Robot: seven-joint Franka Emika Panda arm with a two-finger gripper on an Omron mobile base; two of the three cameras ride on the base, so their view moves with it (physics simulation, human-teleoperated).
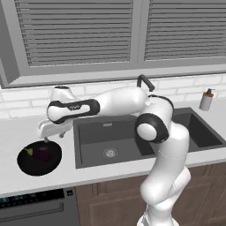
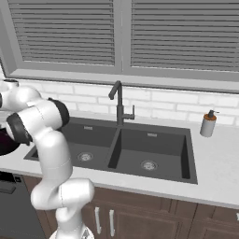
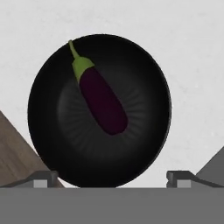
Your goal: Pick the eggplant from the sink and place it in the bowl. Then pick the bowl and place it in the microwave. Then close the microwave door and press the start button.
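Note:
The dark purple eggplant (image 3: pixel 103 103) with its green stem cap lies loose inside the black bowl (image 3: pixel 144 109). The bowl (image 1: pixel 26 162) stands on the pale counter left of the sink (image 1: pixel 132 141), with the eggplant (image 1: pixel 41 153) in it. My gripper (image 1: pixel 47 139) hangs just above the bowl's far rim. In the hand view the gripper (image 3: pixel 113 179) is open, its fingertips (image 3: pixel 43 177) spread wide, and it holds nothing. The double-basin sink (image 2: pixel 116 149) is bare except for its drains. The microwave and its door are out of view.
A dark faucet (image 2: pixel 119 105) rises behind the sink. A soap dispenser (image 1: pixel 206 99) stands on the counter at the right. A dishwasher panel (image 1: pixel 35 203) sits below the counter under the bowl. Window blinds and a tiled wall close the back.

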